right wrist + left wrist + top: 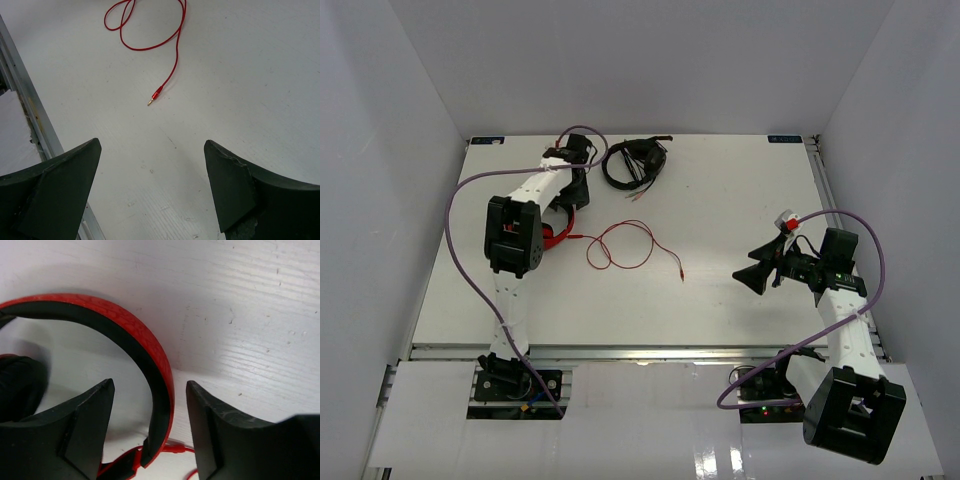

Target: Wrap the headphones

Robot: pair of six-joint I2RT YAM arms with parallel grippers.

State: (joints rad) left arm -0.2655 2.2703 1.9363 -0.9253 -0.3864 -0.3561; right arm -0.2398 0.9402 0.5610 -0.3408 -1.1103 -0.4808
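Left wrist view: stiff headband of red headphones at the table's left, between spread, untouching jaws of left gripper. Likely light; band best for grasping, thin cable limp. Right gripper wide open, empty.

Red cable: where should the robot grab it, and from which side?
Just behind the plug, coming straight down from above. The red cable lies flat on the table there, in a straight free stretch away from its loops. The right gripper, jaws open, faces that end.
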